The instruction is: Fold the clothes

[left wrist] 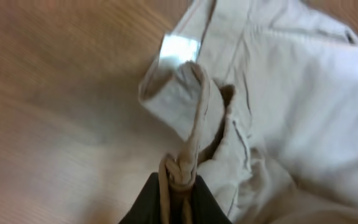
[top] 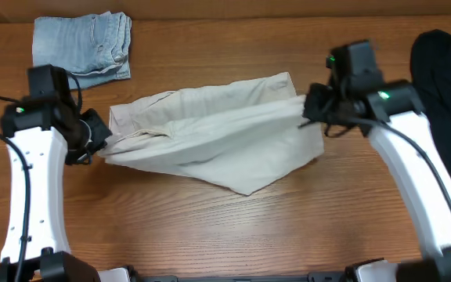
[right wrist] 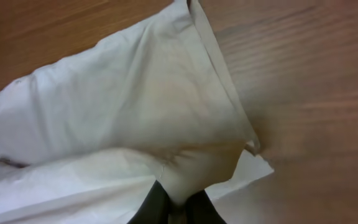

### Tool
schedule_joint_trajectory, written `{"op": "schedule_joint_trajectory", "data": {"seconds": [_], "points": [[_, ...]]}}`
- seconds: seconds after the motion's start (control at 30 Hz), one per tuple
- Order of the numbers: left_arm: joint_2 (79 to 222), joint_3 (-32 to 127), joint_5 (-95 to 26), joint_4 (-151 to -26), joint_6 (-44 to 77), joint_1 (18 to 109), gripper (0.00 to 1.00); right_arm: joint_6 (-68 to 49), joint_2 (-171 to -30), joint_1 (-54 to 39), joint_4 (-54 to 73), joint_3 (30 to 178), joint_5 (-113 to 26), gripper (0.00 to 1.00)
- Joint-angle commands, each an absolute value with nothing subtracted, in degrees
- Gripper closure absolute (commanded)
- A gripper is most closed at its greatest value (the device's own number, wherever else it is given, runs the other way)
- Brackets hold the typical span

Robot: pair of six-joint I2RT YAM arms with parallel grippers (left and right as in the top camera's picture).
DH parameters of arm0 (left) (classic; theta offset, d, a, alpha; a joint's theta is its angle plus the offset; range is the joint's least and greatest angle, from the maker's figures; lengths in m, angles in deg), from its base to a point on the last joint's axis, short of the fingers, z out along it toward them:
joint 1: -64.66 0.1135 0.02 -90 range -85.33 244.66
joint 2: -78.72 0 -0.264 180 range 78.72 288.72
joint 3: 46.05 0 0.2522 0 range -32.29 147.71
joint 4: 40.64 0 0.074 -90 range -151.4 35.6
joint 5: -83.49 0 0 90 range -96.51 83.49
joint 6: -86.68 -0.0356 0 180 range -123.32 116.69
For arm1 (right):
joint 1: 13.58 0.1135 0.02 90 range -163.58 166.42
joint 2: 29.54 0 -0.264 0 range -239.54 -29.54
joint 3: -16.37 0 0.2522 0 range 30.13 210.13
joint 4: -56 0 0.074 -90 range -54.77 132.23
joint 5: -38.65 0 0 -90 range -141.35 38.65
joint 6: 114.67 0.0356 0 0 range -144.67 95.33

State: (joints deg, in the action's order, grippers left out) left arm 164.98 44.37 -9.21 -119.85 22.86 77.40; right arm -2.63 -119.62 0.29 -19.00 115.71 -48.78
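The beige shorts [top: 210,133] are lying in the middle of the wooden table [top: 210,235], their long axis running left to right and rising slightly toward the far right, so the cloth is stretching between the two arms. The left gripper [top: 100,145] is pinching the waistband end, its jaws clamped on a bunched fold of fabric just below the white inner label [left wrist: 179,46]. The right gripper [top: 305,110] is clenching the opposite end, where a hem corner is trailing loose beside it in the wrist view. Each arm is therefore sitting at its own end of the garment, with neither nearer the middle. A loose flap is sagging toward the near edge, so any fold will probably be turning on both arms carrying the near edge over toward the far edge. Bare wood is lying open in front. Folded light-blue denim shorts [top: 84,45] are resting far left, and a black garment [top: 445,70] far right, both well apart from the beige pair.
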Motion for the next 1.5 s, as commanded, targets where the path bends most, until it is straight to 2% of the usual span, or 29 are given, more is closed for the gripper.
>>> {"op": "schedule_joint_trajectory", "data": {"seconds": [0.0, 0.3, 0.4, 0.47, 0.53, 0.6, 0.63, 0.67, 0.7, 1.2, 1.47], "points": [[165.0, 39.7, -4.3, -113.0, 24.8, 77.8, 0.96, -5.3, -124.5, -0.6, -14.6, 115.6, -52.2, 0.96], [167.0, 35.1, 2.5, -96.9, 29.7, 77.8, 0.94, -7.0, -133.2, -1.0, -1.3, 115.6, -54.5, 0.95], [168.5, 35.1, 2.9, -93.5, 29.7, 77.8, 0.90, -6.9, -134.2, -1.9, 2.3, 115.6, -54.5, 0.87], [169.9, 35.1, 2.9, -92.0, 29.7, 77.7, 0.84, -6.9, -135.0, -2.5, 4.0, 115.6, -54.5, 0.77], [171.1, 35.1, 3.0, -91.4, 29.7, 77.8, 0.60, -7.0, -135.8, -3.1, 5.4, 115.6, -54.5, 0.55], [172.2, 35.1, 3.5, -90.8, 29.7, 77.8, 0.23, -7.2, -136.6, -3.6, 6.5, 115.6, -54.5, 0.28], [172.6, 35.1, 4.4, -90.8, 29.7, 77.9, 0.13, -7.2, -137.0, -3.9, 6.7, 115.6, -54.5, 0.12], [172.6, 35.1, 4.9, -90.9, 29.7, 77.9, 0.02, -7.2, -137.1, -4.2, 6.7, 115.6, -54.5, 0.04], [172.6, 35.2, 4.9, -90.9, 29.4, 78.0, 0.00, -7.2, -137.3, -4.6, 6.4, 115.6, -54.5, 0.00], [172.2, 54.4, 1.5, -111.5, 18.2, 78.1, 0.00, -9.4, -136.6, -9.9, -9.3, 121.4, -42.2, 0.00], [172.2, 65.5, -8.3, -115.3, 11.8, 78.1, 0.00, -13.2, -136.5, -8.0, -16.9, 127.4, -39.6, 0.00]]}}
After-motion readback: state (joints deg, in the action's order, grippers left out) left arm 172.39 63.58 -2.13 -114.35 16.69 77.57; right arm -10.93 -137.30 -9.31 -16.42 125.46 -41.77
